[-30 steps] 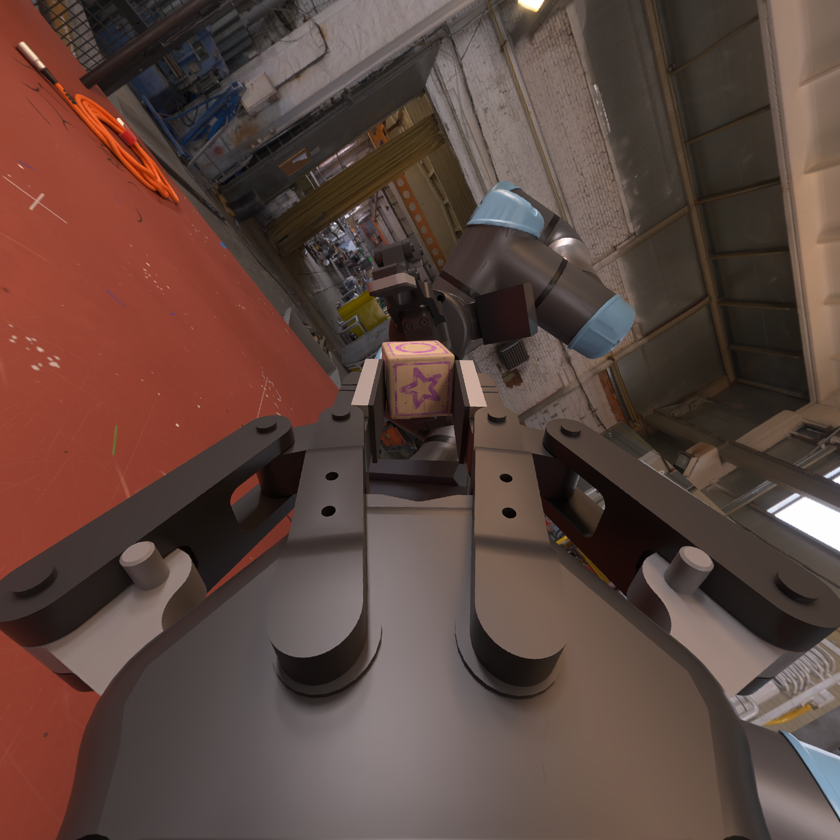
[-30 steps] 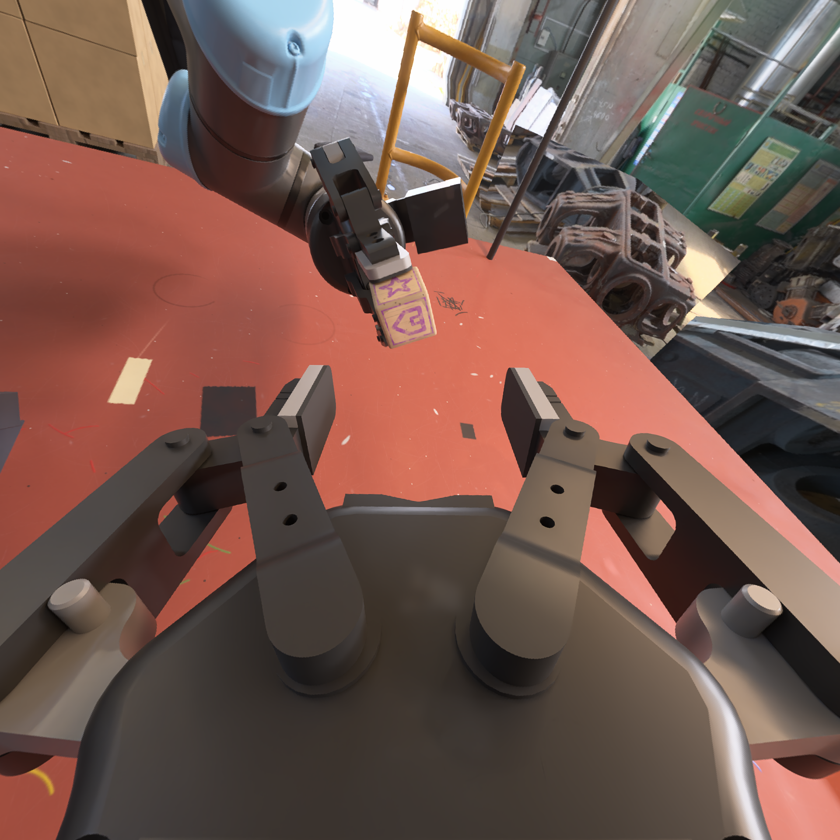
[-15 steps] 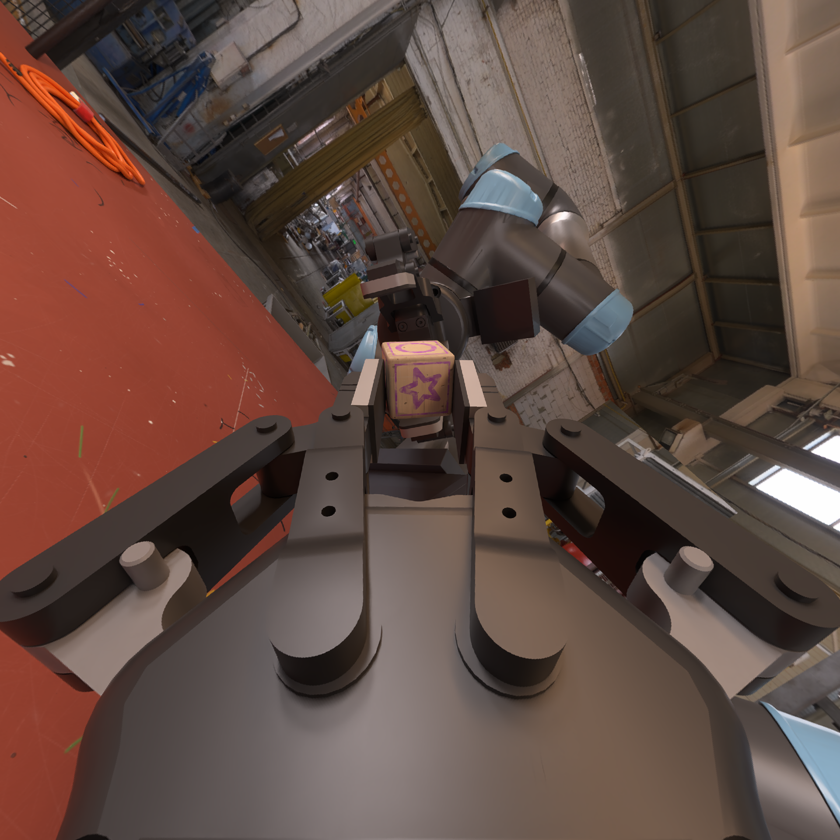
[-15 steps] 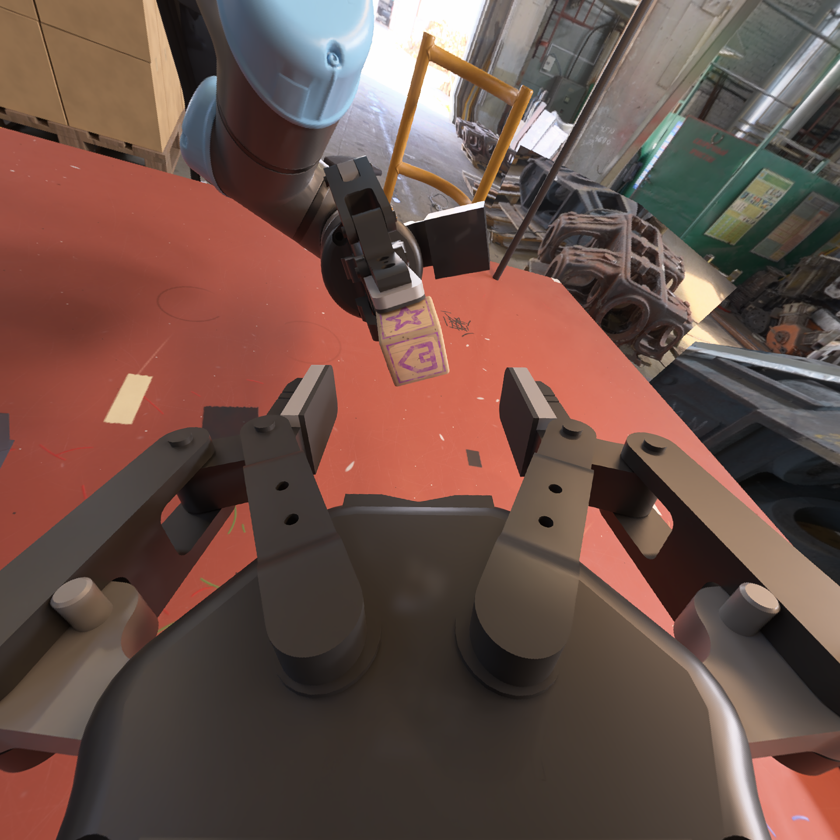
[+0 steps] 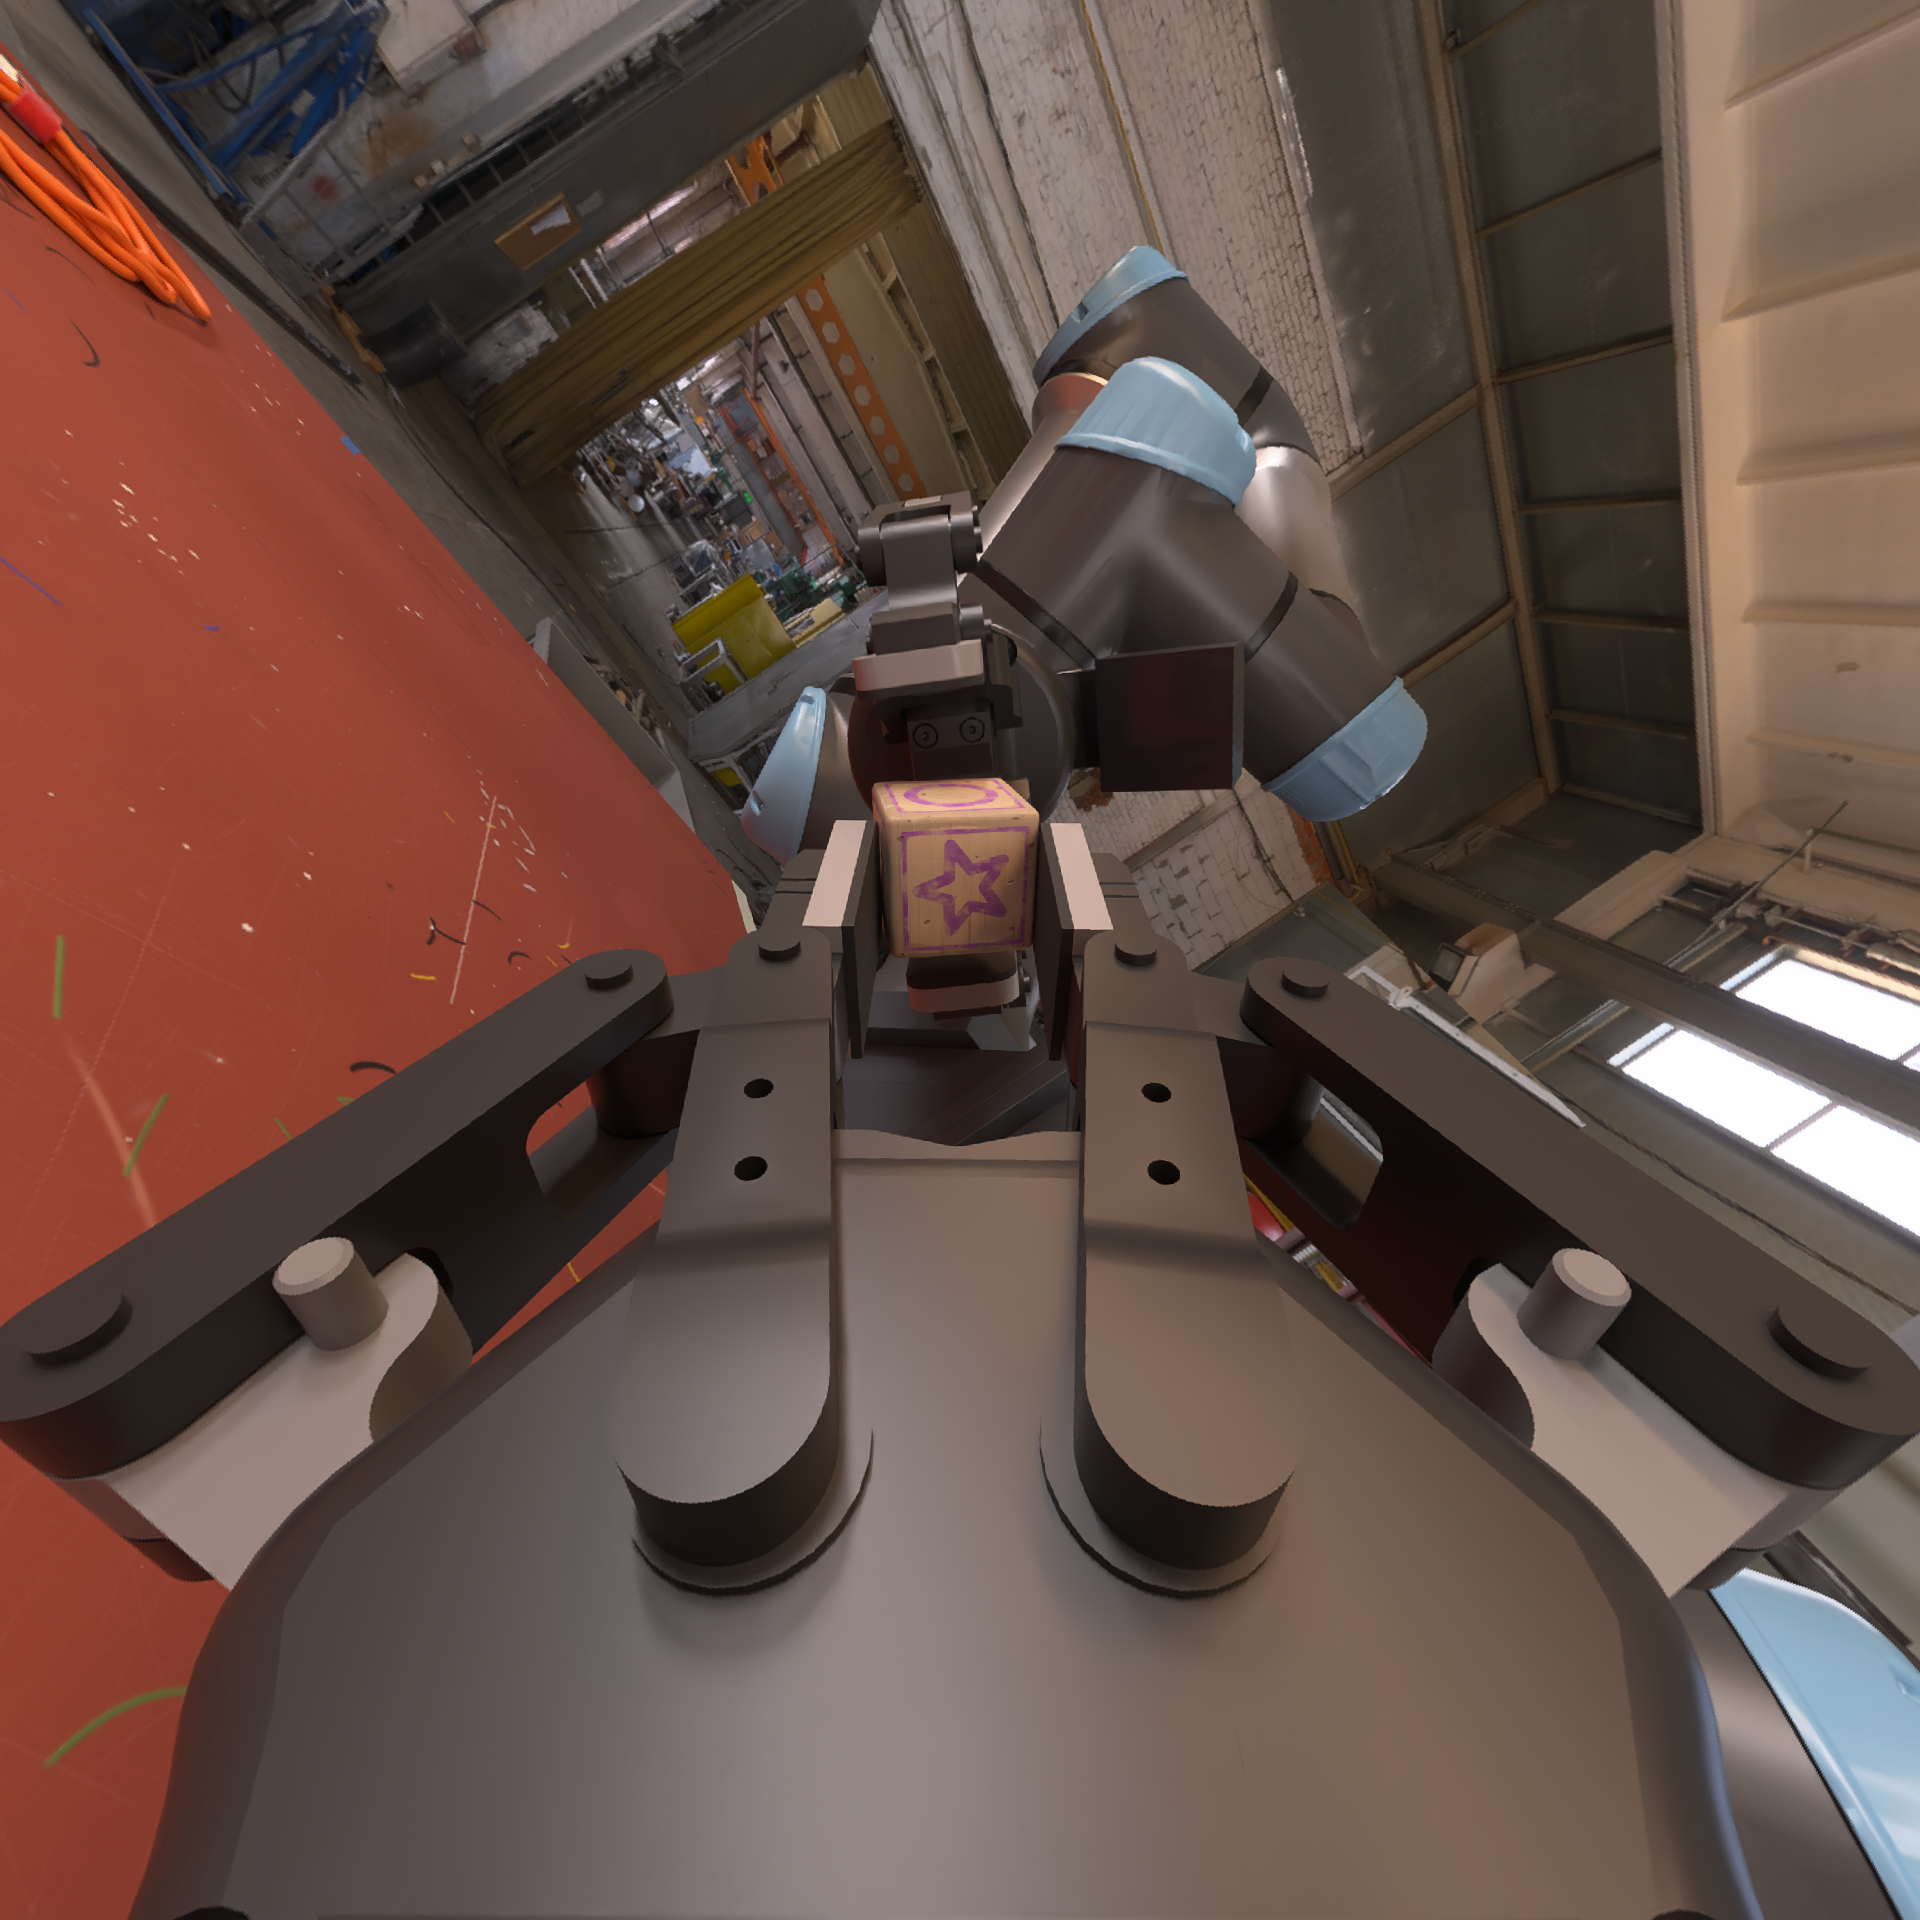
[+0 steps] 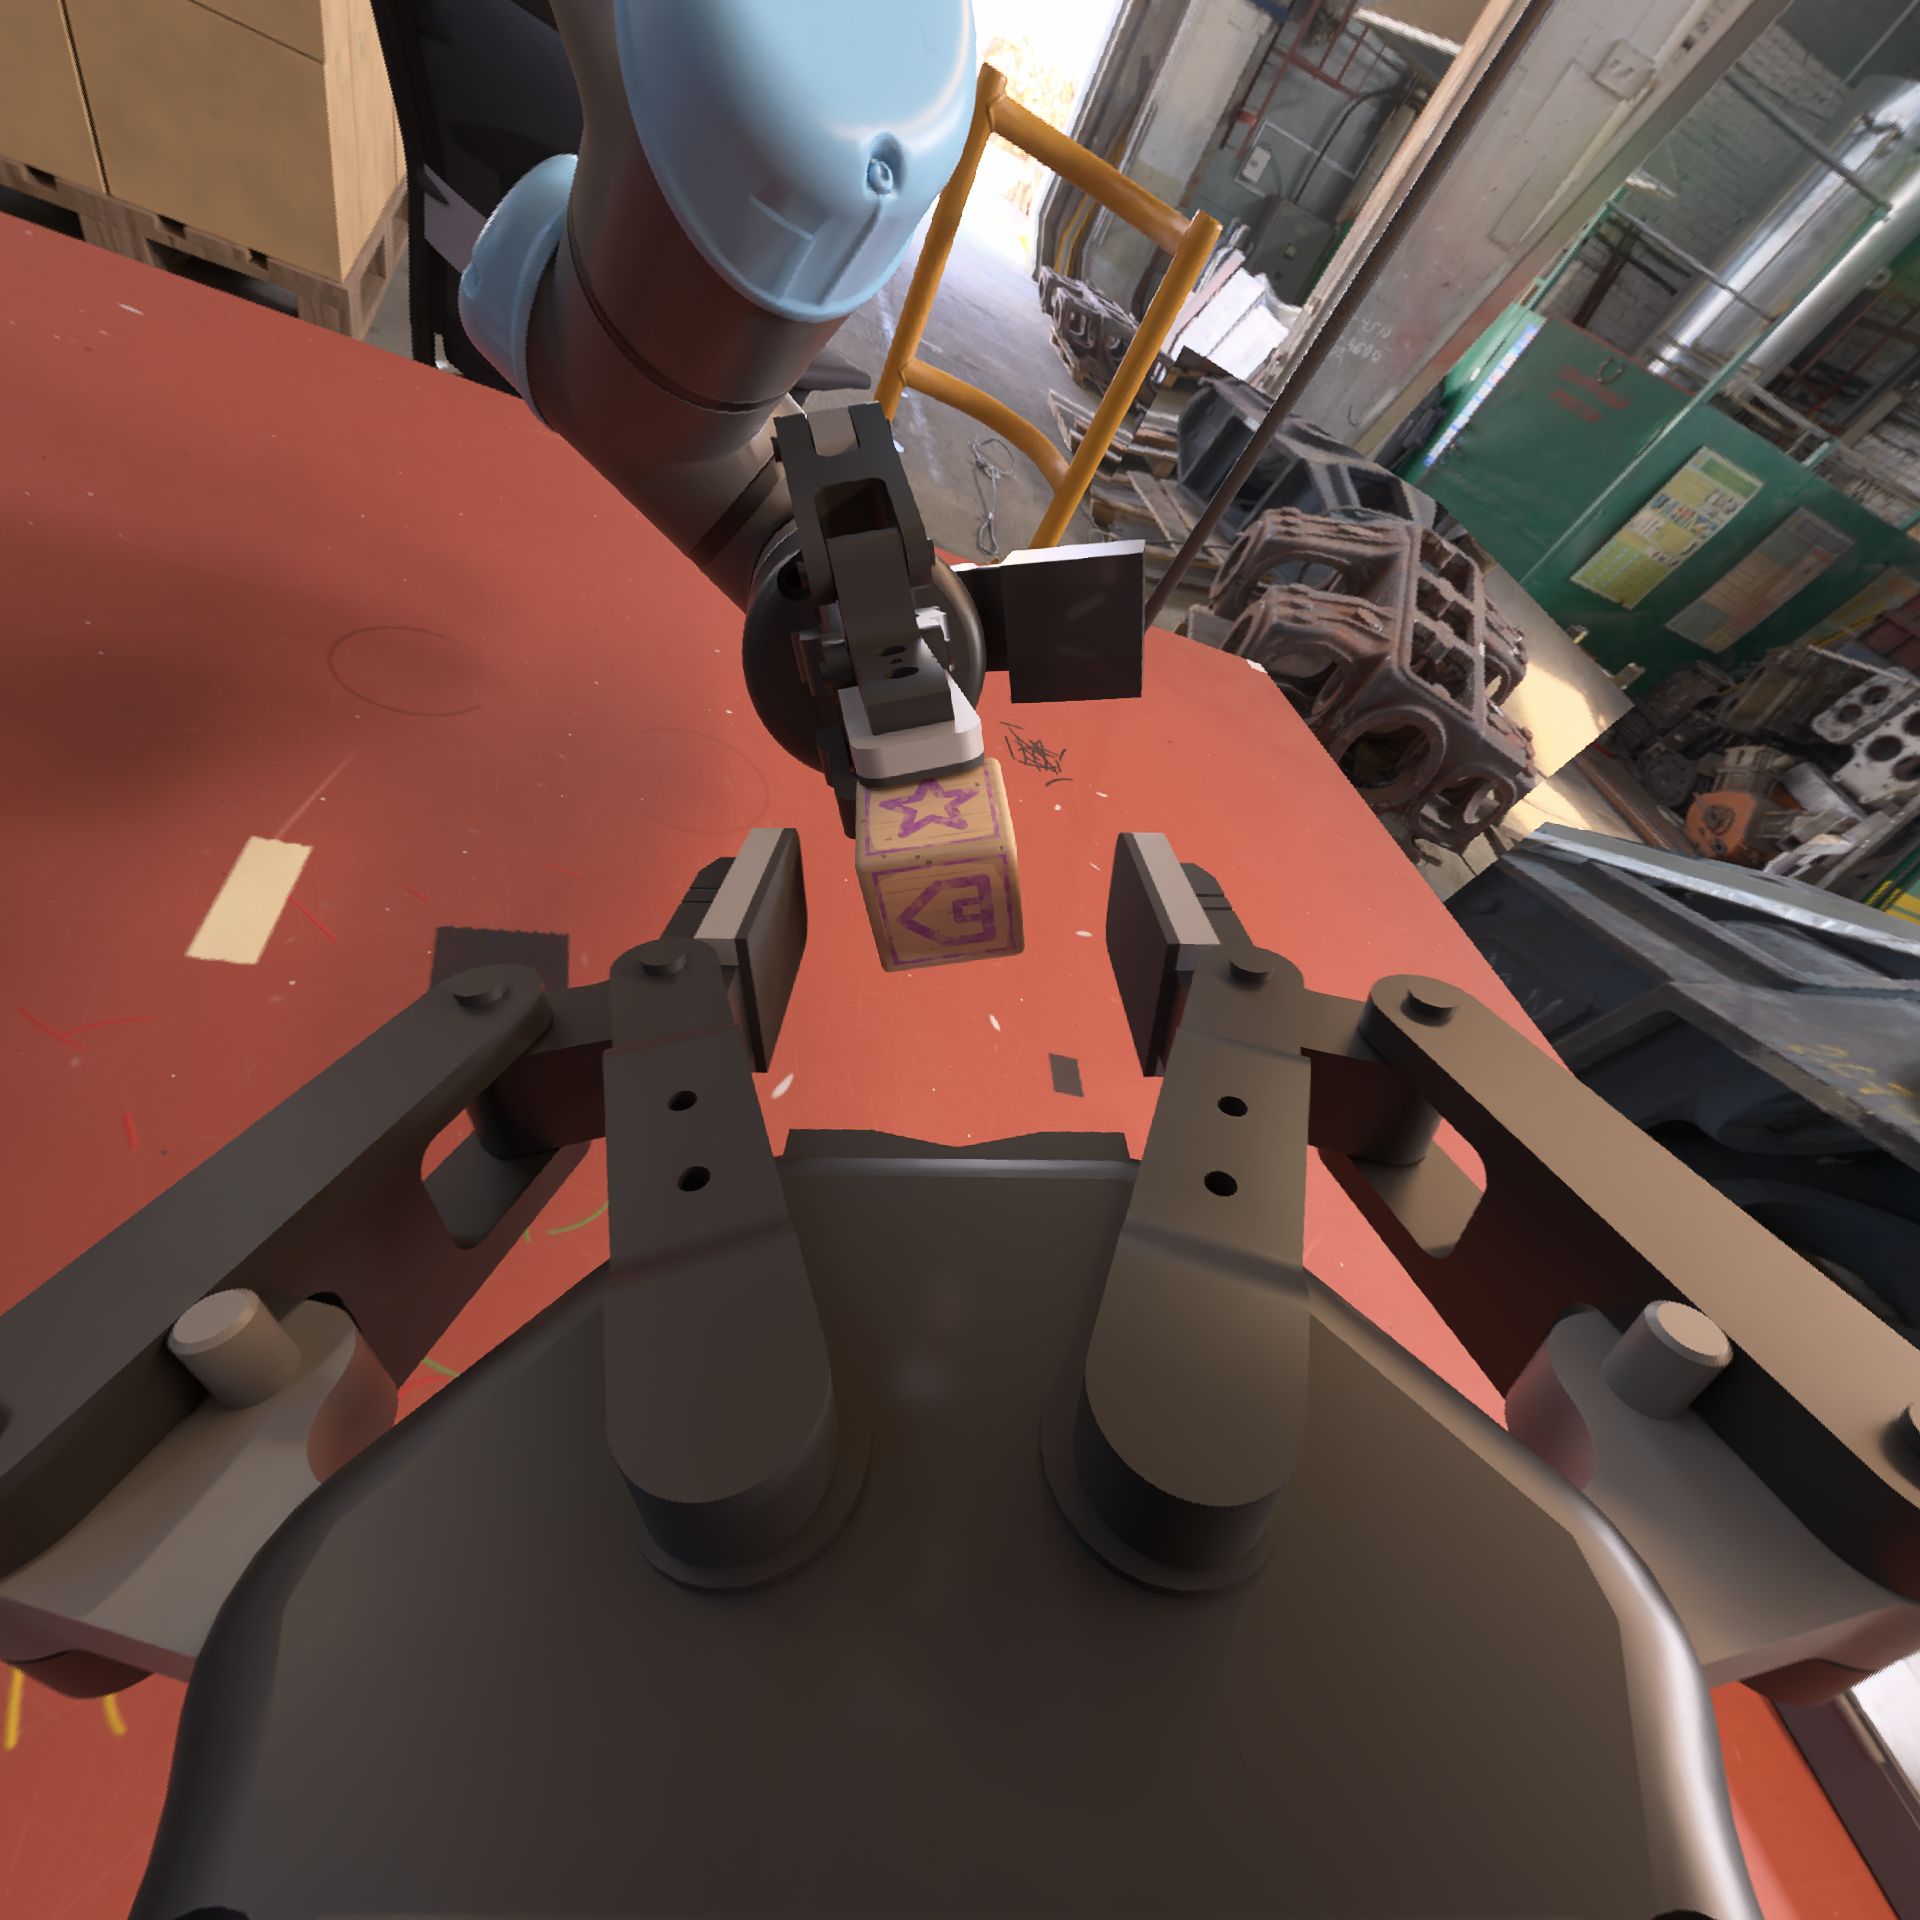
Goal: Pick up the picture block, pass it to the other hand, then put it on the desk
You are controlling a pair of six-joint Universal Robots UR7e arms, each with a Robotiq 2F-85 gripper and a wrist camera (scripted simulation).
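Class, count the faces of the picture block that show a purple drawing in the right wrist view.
2. On the picture block, a star face sits uppermost under the left tool; another drawn face fronts the camera. Remaining faces are hidden.

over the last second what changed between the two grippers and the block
The left gripper has carried the picture block closer, so it now sits almost between the fingers of the right gripper. Nothing was grasped or released: left stays shut on the block, right stays open and clear of it, above the red desk.
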